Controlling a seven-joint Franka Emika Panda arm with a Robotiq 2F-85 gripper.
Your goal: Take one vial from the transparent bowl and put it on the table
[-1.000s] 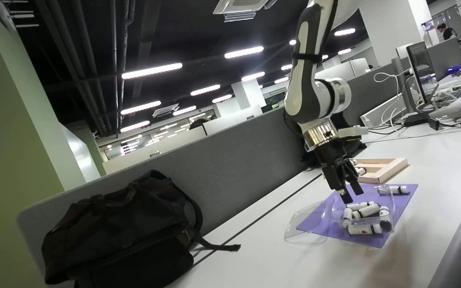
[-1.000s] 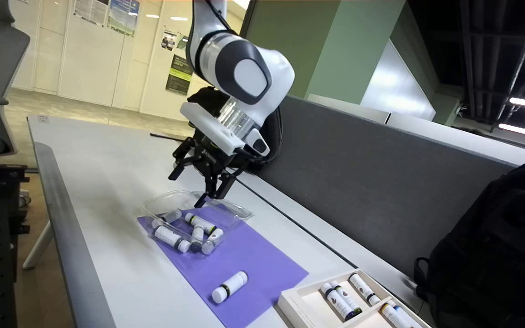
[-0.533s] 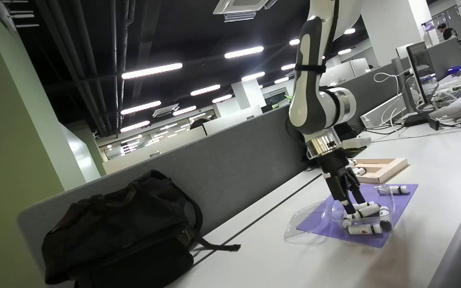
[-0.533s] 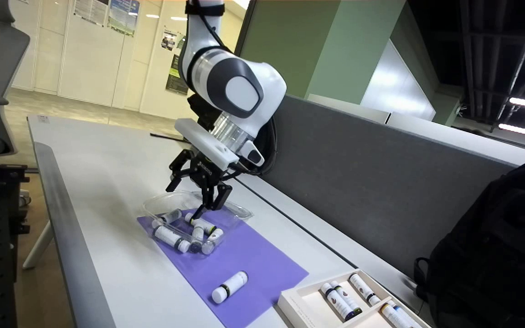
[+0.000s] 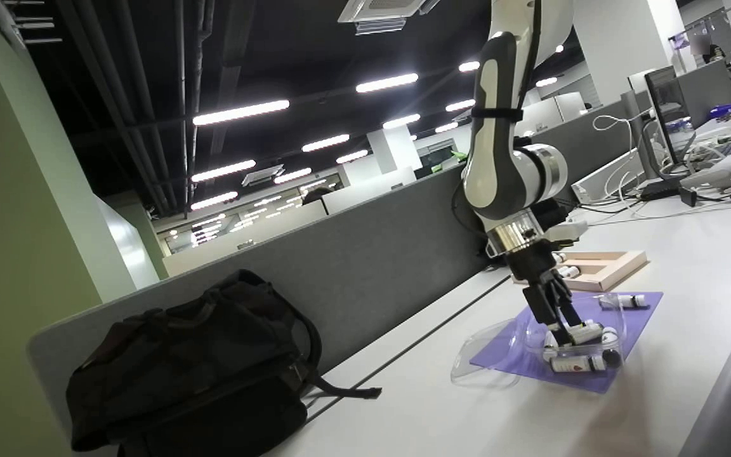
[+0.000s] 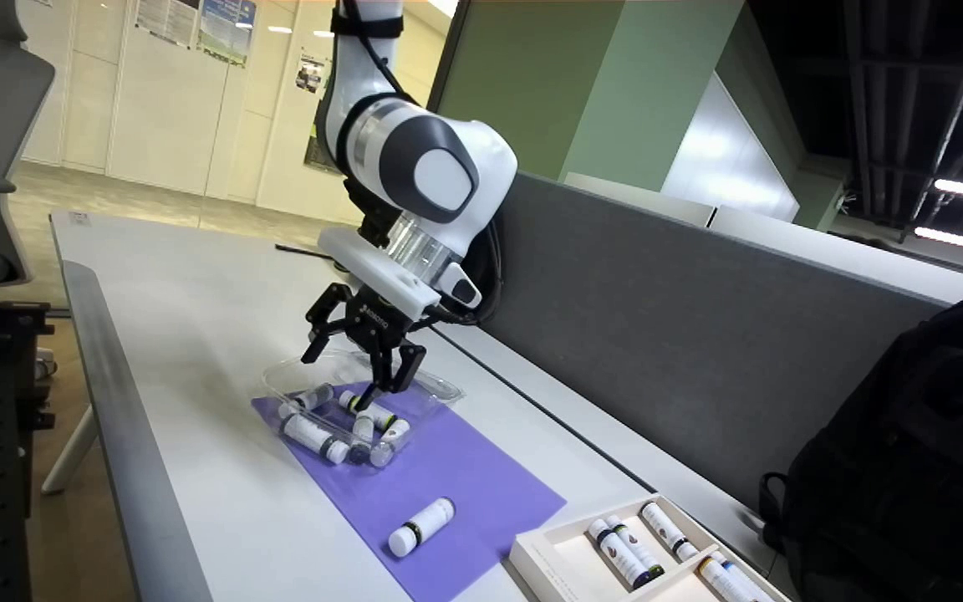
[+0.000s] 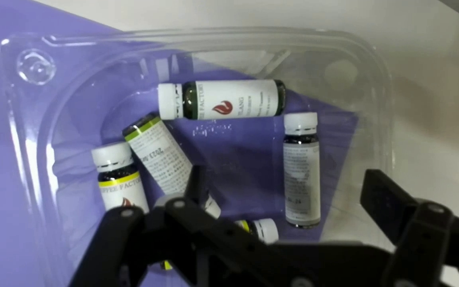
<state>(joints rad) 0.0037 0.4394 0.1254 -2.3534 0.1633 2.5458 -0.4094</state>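
The transparent bowl (image 7: 229, 35) stands on the purple mat and the white table (image 6: 189, 334). Several white-labelled vials lie in it. My gripper (image 6: 338, 378) is open, low over the bowl, pointing down. In the wrist view the gripper (image 7: 287, 186) has one vial (image 7: 302, 181) between its spread fingers, not touching either. The left finger overlaps a slanted vial (image 7: 159, 155); I cannot tell if they touch. Another vial (image 7: 237, 99) lies crosswise above, and one more vial (image 7: 121, 179) lies at left. A further vial's cap (image 7: 267, 231) shows; its body is hidden behind the gripper.
The purple mat (image 6: 490, 493) holds a loose vial (image 6: 423, 527) outside the bowl. A pale wooden tray (image 6: 548, 573) with several vials stands beyond it. A clear lid (image 5: 483, 368) lies beside the bowl. A grey divider (image 5: 365, 266) and a black backpack (image 5: 194, 374) border the table.
My gripper has moved down toward the vials in the bowl, staying open. The bowl and vials have not visibly moved.
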